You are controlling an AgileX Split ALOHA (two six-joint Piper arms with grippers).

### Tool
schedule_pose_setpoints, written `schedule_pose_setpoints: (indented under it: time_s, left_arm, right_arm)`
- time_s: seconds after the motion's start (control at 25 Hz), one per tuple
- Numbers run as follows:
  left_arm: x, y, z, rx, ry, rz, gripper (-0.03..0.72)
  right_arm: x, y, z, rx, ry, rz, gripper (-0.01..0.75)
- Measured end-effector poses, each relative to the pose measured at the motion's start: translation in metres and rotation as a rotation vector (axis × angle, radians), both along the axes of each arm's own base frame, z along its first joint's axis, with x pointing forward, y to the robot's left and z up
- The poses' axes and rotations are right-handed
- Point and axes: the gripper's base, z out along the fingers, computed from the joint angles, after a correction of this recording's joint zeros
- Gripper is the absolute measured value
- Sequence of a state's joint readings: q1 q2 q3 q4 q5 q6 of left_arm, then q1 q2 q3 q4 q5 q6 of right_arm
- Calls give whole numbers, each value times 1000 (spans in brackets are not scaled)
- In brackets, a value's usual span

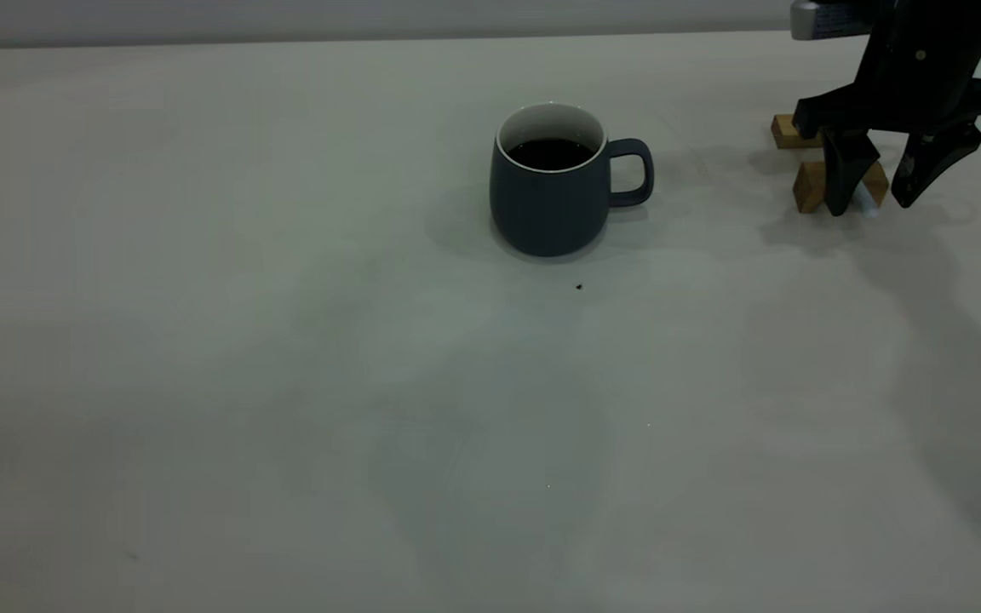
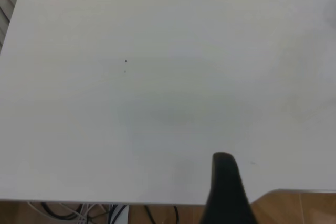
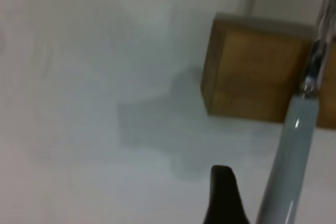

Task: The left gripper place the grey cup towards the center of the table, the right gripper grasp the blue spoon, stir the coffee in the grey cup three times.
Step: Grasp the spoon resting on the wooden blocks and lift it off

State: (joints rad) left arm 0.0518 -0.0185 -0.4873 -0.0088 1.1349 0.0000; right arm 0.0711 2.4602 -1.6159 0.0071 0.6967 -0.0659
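Observation:
The grey cup [image 1: 550, 200] stands upright near the table's [image 1: 286, 340] middle, handle toward the right arm, with dark coffee [image 1: 551, 153] inside. My right gripper [image 1: 872, 204] is at the far right, open, fingertips low over the table on either side of the blue spoon [image 3: 294, 156]. The spoon's pale handle lies beside one dark finger [image 3: 223, 198], and its metal stem rests across a tan wooden block [image 3: 257, 72]. In the exterior view only a pale bit of the spoon [image 1: 867, 201] shows between the fingers. Of my left gripper, one finger [image 2: 224, 182] shows above bare table near its edge, holding nothing.
Two tan wooden blocks [image 1: 793, 132] [image 1: 812, 186] sit under and behind the right gripper. A tiny dark speck [image 1: 579, 287] lies just in front of the cup. In the left wrist view, cables [image 2: 105, 213] and wooden floor [image 2: 299, 208] show past the table's edge.

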Motion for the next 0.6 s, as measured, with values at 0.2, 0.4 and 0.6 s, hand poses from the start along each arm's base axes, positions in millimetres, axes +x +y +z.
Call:
schedule_pose_setpoints:
  time_s: [0.2,0.4,0.6]
  left_arm:
    - [0,0,0,0,0,0,585]
    - [0,0,0,0,0,0,585]
    - [0,0,0,-1,0,-1,585]
  right_arm:
    - [4,1,-2,11,-39,-12,570]
    - [4,1,-4,15,-45,-17,570]
    - [1,1,-17,14,-21,-18,570]
